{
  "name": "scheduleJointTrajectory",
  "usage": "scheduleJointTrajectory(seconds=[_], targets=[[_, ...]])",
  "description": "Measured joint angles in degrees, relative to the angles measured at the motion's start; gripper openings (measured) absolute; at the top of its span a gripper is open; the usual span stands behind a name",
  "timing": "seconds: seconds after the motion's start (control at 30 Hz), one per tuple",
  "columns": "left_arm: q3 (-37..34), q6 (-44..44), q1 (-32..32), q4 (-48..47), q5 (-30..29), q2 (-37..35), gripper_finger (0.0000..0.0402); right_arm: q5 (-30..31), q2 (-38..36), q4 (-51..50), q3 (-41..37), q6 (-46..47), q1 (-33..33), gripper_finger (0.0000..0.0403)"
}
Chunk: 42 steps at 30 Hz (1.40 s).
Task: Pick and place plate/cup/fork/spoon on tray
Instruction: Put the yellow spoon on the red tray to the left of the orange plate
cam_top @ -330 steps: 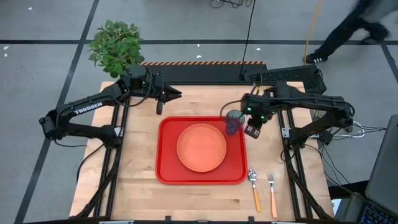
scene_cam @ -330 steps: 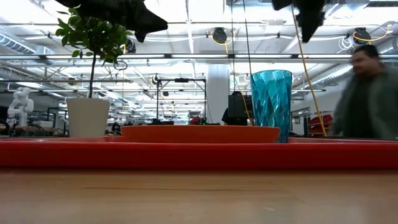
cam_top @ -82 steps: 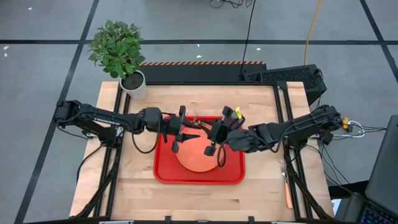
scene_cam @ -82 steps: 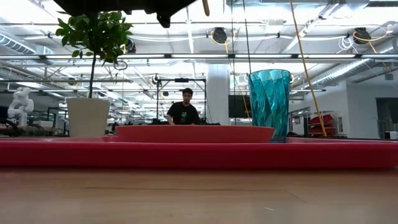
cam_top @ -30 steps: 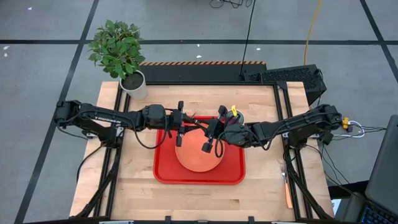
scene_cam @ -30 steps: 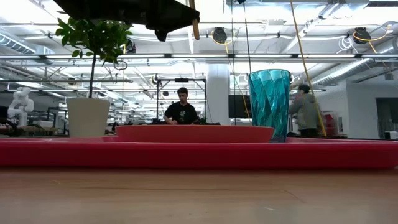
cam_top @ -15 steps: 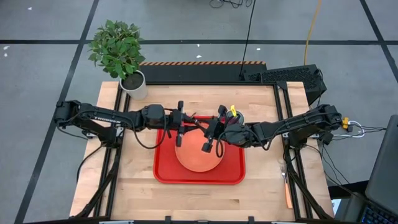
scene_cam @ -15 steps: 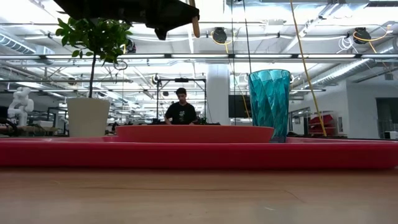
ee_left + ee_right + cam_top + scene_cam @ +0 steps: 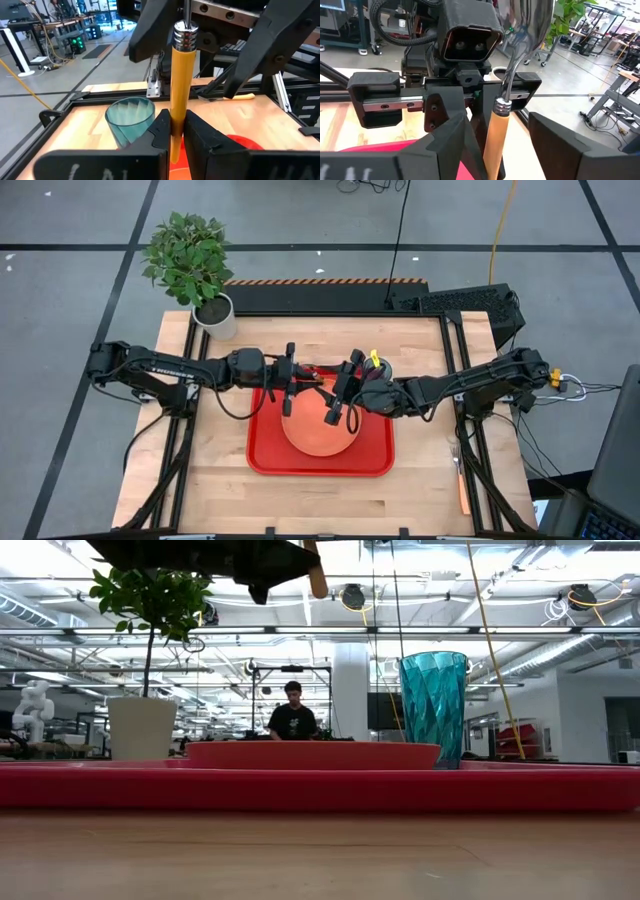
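Note:
The spoon (image 9: 492, 135) stands nearly upright above the red tray (image 9: 262, 460), bowl (image 9: 530, 20) up, orange handle down. My left gripper (image 9: 173, 131), reaching in from the table's left, is shut on it. My right gripper (image 9: 505, 145), opposite, is open; its fingers (image 9: 152, 30) stand on either side of the handle's upper end without touching it. The orange plate (image 9: 322, 430) lies in the tray. The teal cup (image 9: 434, 710) stands upright at the tray's far right corner. The fork (image 9: 461, 480) lies on the table at the right. My left gripper pinches the spoon's orange handle (image 9: 176, 107) in its lower half between its two fingers. The fingers come level from the table's left and lie across the handle. The spoon is lifted clear above the tray, its handle end (image 9: 316, 578) pointing down.
A potted plant (image 9: 190, 260) in a white pot stands at the table's far left corner. Both arms meet over the tray's far half. Bare wood shows along the near edge (image 9: 320, 500). A person (image 9: 292, 710) stands in the room beyond.
Both arms have moved in above the tray's far half. In the low view the spoon's handle end has come into sight.

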Motion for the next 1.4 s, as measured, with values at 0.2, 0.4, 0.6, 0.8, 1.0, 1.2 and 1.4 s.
scheduleJointTrajectory(seconds=[0.2,0.4,0.6,0.8,1.0,1.2,1.4], targets=[[0.00,-1.33,1.28,-1.51,-0.10,0.00,0.0030,4.31,-0.94,-0.71,0.00,-3.62,1.05,0.0210],[0.00,-3.08,2.47,-3.09,-0.78,-0.11,0.0030,14.52,-4.60,-3.86,0.00,-6.50,3.02,0.0212],[0.05,-13.76,4.60,-6.17,1.74,-2.68,0.0030,21.23,-8.11,-15.37,-2.49,4.90,3.86,0.0212],[0.13,-21.96,5.47,-16.44,7.97,-4.17,0.0030,20.98,-13.12,-15.75,-14.02,15.86,3.89,0.0212],[0.11,-29.54,3.30,-26.60,9.94,-4.07,0.0030,14.63,-18.75,-14.08,-28.18,26.52,3.89,0.0212],[0.09,-37.83,2.79,-29.32,15.52,-4.07,0.0030,6.95,-24.72,-6.78,-39.78,31.25,4.79,0.0212],[0.09,-45.31,4.20,-33.71,18.78,-4.08,0.0030,7.13,-31.37,-1.16,-45.67,24.93,7.33,0.0212]])
